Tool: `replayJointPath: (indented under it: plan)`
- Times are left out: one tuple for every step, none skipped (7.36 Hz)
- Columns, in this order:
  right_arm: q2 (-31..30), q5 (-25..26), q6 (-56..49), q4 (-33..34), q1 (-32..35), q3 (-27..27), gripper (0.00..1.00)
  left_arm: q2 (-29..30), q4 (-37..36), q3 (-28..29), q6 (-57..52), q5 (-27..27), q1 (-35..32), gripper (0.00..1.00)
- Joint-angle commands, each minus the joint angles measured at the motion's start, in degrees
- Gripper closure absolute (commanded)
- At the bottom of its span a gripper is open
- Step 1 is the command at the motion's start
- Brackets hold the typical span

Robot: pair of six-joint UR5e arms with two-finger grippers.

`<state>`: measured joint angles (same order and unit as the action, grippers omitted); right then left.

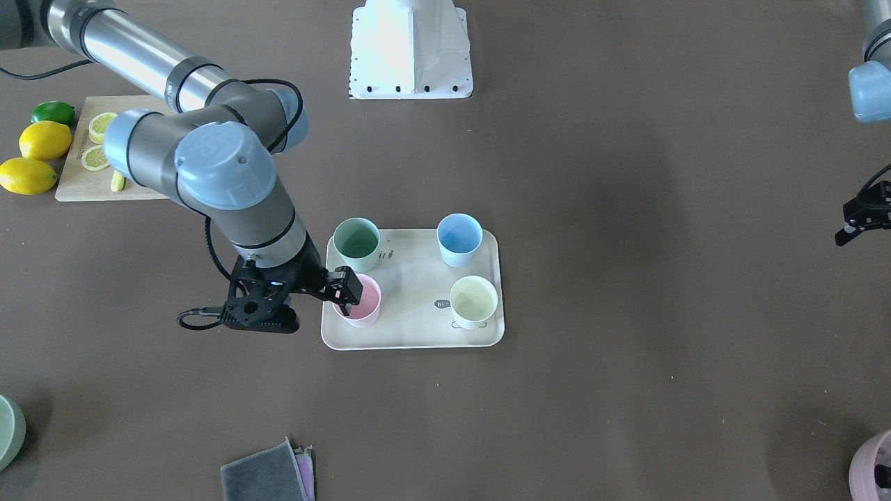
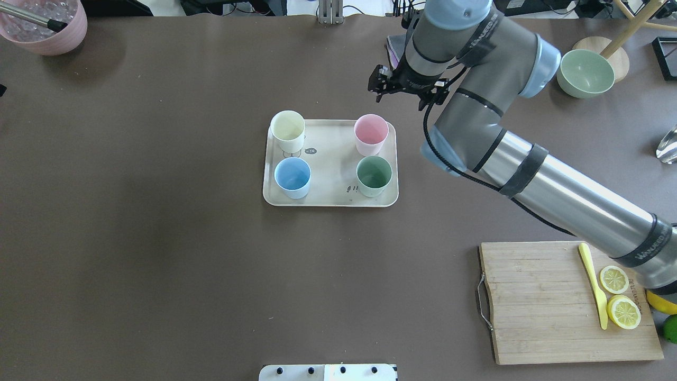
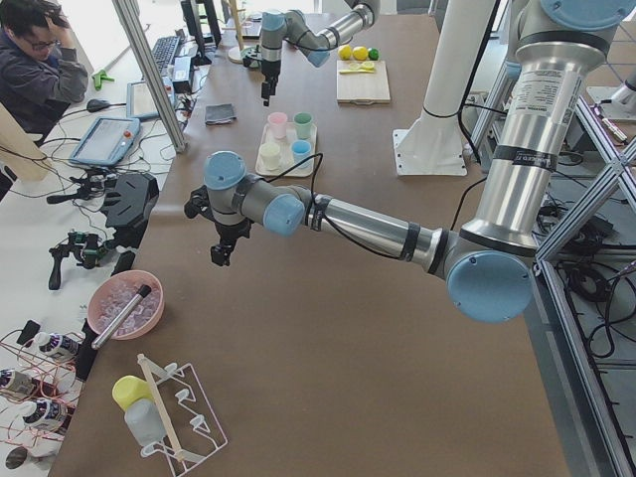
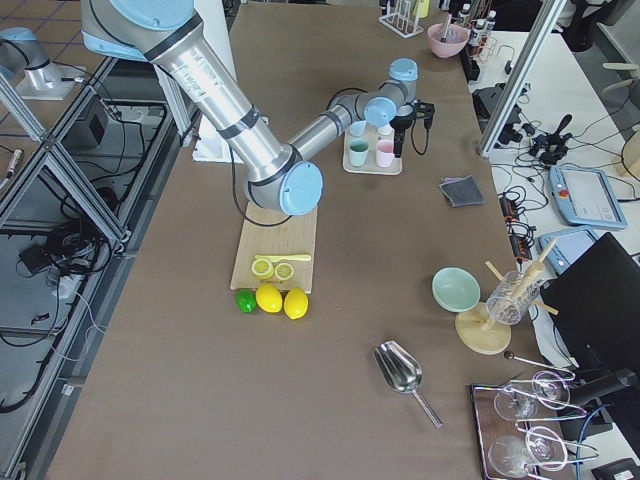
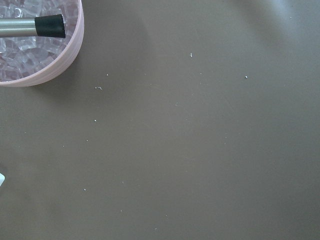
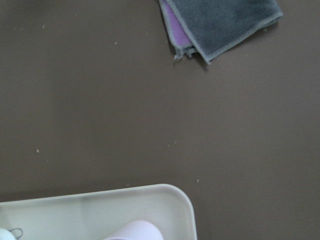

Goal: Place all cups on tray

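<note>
All four cups [image 2: 292,177] are seen standing on the tray [image 2: 330,174]. The right gripper [image 1: 346,289], jaws parted and empty, is held high beside the pink cup [image 2: 371,133], which could be toppled if clipped in retreat.

Right wrist cam chops the pink cup [image 6: 132,231] at the bottom edge, mostly its outer side showing. Left gripper [image 1: 853,228] runs off the front view's side, so can't read its jaws.

right gripper [image 1: 342,287] outstretched, left gripper [image 1: 862,221] aside
</note>
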<state>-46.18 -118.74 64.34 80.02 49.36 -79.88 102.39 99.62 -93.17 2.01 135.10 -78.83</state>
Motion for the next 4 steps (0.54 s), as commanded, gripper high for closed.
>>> replayJointPath:
  plan:
    - [-6.94,-4.47,-15.56,2.24,9.66,-2.54,0.00,-1.91,-0.05,-0.08,-0.42,0.07,-3.33,0.01]
    - [-13.52,-7.44,-25.74,2.34,15.45,-5.95,0.00,-2.80,-0.22,0.17,-6.17,-0.19,-5.79,0.01]
    - [-19.59,-11.30,-33.32,2.60,22.03,-9.38,0.00,-4.81,-0.31,0.87,-11.54,-0.02,-8.86,0.01]
    - [-25.83,-11.34,-42.45,3.73,26.27,-13.15,0.00,-6.40,-0.22,0.71,-13.50,0.16,-10.63,0.01]
